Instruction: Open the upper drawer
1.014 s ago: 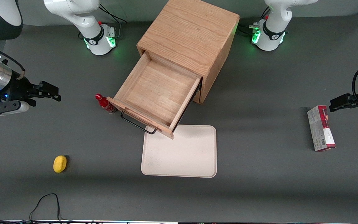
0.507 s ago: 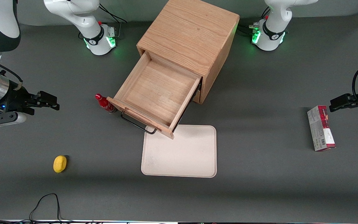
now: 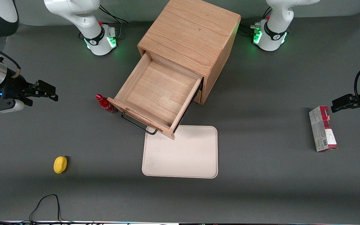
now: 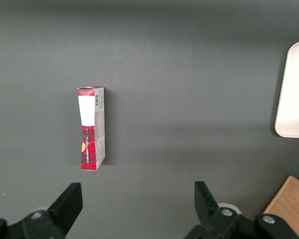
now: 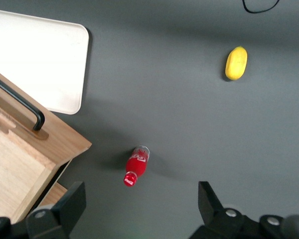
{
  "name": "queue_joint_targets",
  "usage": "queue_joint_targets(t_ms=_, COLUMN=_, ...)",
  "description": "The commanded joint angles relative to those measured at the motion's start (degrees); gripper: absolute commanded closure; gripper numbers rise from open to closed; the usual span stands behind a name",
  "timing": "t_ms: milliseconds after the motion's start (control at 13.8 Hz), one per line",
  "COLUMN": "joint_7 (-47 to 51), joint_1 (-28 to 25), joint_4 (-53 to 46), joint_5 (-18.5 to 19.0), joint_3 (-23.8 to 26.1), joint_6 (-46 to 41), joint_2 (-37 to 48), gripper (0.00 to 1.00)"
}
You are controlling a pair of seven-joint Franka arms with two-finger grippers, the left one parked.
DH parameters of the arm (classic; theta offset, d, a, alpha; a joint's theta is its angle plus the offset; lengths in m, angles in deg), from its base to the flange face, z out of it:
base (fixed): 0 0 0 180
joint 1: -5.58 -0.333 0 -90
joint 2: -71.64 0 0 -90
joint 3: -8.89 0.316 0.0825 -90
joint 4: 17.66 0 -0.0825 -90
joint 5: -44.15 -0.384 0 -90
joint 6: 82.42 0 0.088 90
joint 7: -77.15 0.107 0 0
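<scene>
The upper drawer (image 3: 158, 93) of the light-oak cabinet (image 3: 192, 34) stands pulled far out, its shallow tray empty, its thin black bar handle (image 3: 136, 123) at the front. The drawer's front corner and handle (image 5: 20, 102) also show in the right wrist view. My right gripper (image 3: 52, 92) is open and empty, well away from the drawer toward the working arm's end of the table, above the bare table. Its two black fingers (image 5: 70, 201) stand wide apart. The bottom drawer is mostly hidden under the upper one.
A red bottle (image 3: 105, 104) stands beside the drawer's front corner and shows in the right wrist view (image 5: 135, 164). A white tray (image 3: 183, 153) lies in front of the drawer. A yellow lemon (image 3: 60, 164) lies nearer the front camera. A red-and-white box (image 3: 322, 128) lies toward the parked arm's end.
My right gripper is about where it was, still open. The drawer has not moved.
</scene>
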Motion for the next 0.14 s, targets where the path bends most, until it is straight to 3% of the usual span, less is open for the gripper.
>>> queue_joint_targets(t_ms=0, joint_7=-0.3, joint_1=-0.5, joint_4=3.0, joint_5=1.1, joint_3=-0.2, joint_6=1.8, joint_2=1.9, gripper=0.00)
queue_joint_targets(t_ms=72, joint_7=-0.1, joint_1=-0.4, joint_4=2.9, joint_5=1.1, joint_3=-0.1, joint_6=1.6, joint_2=1.9, gripper=0.00)
